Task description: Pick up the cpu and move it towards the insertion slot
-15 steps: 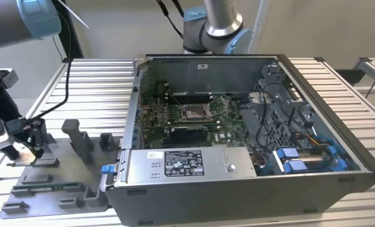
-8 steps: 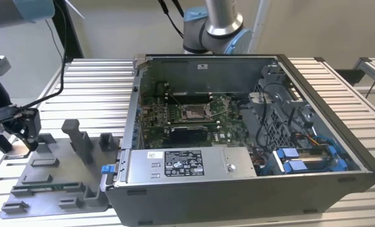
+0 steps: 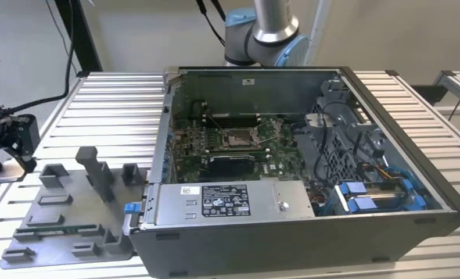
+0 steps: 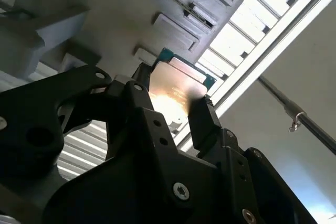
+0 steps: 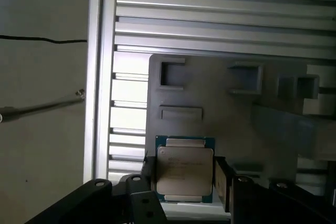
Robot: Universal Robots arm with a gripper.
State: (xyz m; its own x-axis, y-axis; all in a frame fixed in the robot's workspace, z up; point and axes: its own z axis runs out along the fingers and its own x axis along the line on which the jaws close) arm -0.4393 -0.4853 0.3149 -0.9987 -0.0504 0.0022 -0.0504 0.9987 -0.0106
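Observation:
In both wrist views the cpu (image 5: 185,167) (image 4: 177,83), a flat square chip with a silvery top and green edge, sits between the two black fingers of my gripper (image 5: 185,181) (image 4: 171,103), which is shut on its opposite sides. In the exterior view my gripper (image 3: 14,138) hangs at the far left, over the left edge of the table beside the grey fixture tray (image 3: 67,209). The insertion slot (image 3: 239,138), a silver-framed square socket on the green board, lies inside the open computer case (image 3: 292,232), well to the exterior view's right of the gripper.
The grey fixture tray (image 5: 226,114) carries upright blocks (image 3: 98,171) and a thin green memory stick (image 3: 51,231). The case walls rise around the board, with cables and blue drive parts (image 3: 377,195) at its right. The arm's base (image 3: 265,35) stands behind the case on the ribbed metal table (image 3: 114,104).

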